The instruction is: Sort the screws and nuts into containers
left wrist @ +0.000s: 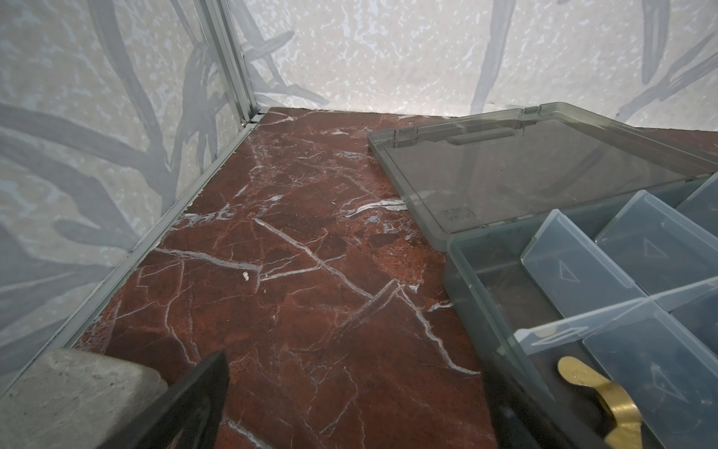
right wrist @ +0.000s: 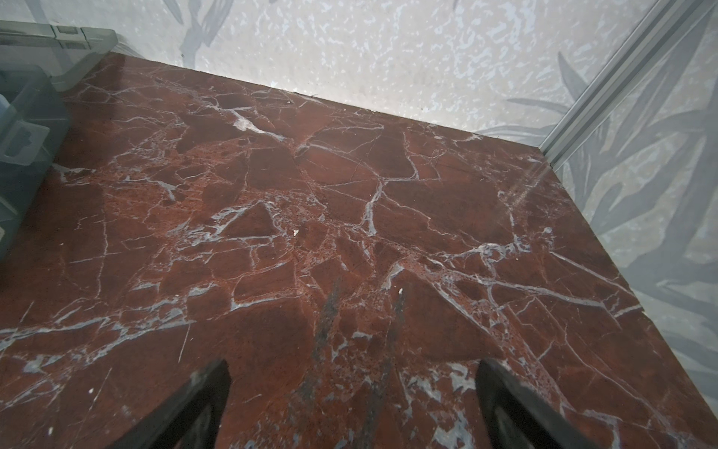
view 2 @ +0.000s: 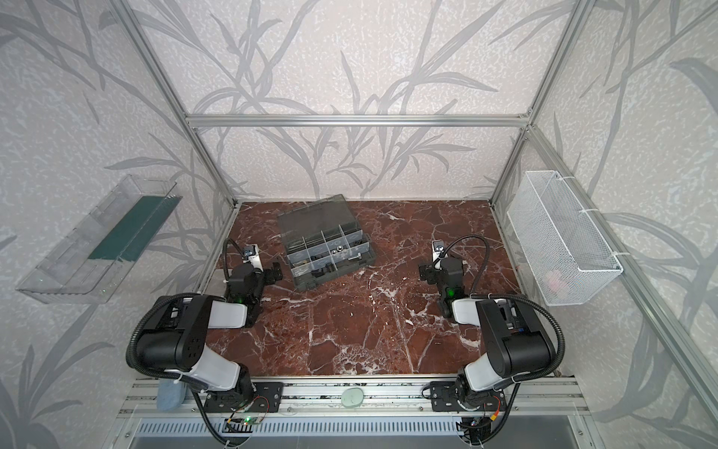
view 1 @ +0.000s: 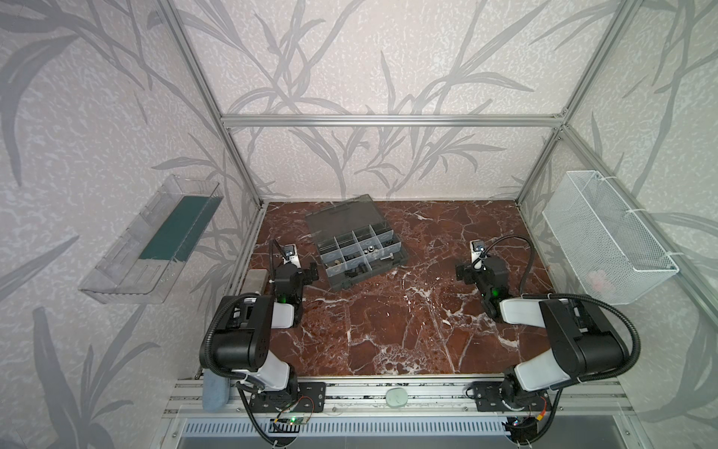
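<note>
Currently, in both top views, my left claw (view 1: 309, 272), wide and empty, sits just beside the organizer case (view 1: 373, 274). Its containers (view 1: 347, 241), holding screws (view 1: 351, 259) and nuts (view 1: 371, 247), lie at 2 o'clock, rows running 8-to-2. My right claw (view 1: 462, 272), equally wide, stands well apart. Left wrist: brass wing nut (left wrist: 600, 400) in the nearest cell. Right wrist: only table (right wrist: 349, 194) between my fingers.

Wide bare tabletop (view 1: 388, 334) across the middle, front edge and right side, open grey case (view 1: 371, 276) with flat lid (view 1: 342, 215) blocking the back left part, grey block (view 1: 256, 280) at the left edge
</note>
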Controlling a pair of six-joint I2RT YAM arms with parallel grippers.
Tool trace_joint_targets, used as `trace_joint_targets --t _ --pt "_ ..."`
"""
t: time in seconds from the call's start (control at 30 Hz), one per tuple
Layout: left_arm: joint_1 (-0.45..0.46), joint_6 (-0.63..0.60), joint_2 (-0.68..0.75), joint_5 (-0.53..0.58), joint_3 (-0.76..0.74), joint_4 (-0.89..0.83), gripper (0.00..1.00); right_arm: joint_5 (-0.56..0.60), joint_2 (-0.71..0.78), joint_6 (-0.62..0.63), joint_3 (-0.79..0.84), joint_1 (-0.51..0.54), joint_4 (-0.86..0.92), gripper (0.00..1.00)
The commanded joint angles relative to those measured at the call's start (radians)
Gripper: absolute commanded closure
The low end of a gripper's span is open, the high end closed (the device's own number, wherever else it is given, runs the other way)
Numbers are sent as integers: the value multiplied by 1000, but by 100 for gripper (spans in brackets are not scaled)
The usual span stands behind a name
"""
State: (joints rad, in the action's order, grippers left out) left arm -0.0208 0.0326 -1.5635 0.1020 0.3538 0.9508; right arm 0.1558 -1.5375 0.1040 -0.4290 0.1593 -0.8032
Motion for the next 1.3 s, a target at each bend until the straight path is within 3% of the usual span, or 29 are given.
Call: trace_joint_targets --t 0.0,0.43,0.6,0.73,0.83,0.9,1.27 --pt "-3 -22 -3 -10 13 10 1 -4 -9 -7 -24 -4 -8 1" --pt "-4 -22 -3 -15 14 9 1 -6 -7 -6 14 -4 -75 1" --pt "-10 -45 -1 -134 -12 52 1 -5 -10 -6 21 -4 -91 1" --pt "-19 -43 -1 -169 -15 59 1 -4 -10 -6 21 -4 -91 1" --pt "-20 -37 -2 -150 -10 52 1 16 -26 -20 46 -6 -136 1" --pt "-18 -4 -2 -55 21 -3 1 28 -64 -12 75 -5 -243 1" --pt "-18 -2 -3 -47 21 -6 1 24 -60 -9 78 -2 -239 1"
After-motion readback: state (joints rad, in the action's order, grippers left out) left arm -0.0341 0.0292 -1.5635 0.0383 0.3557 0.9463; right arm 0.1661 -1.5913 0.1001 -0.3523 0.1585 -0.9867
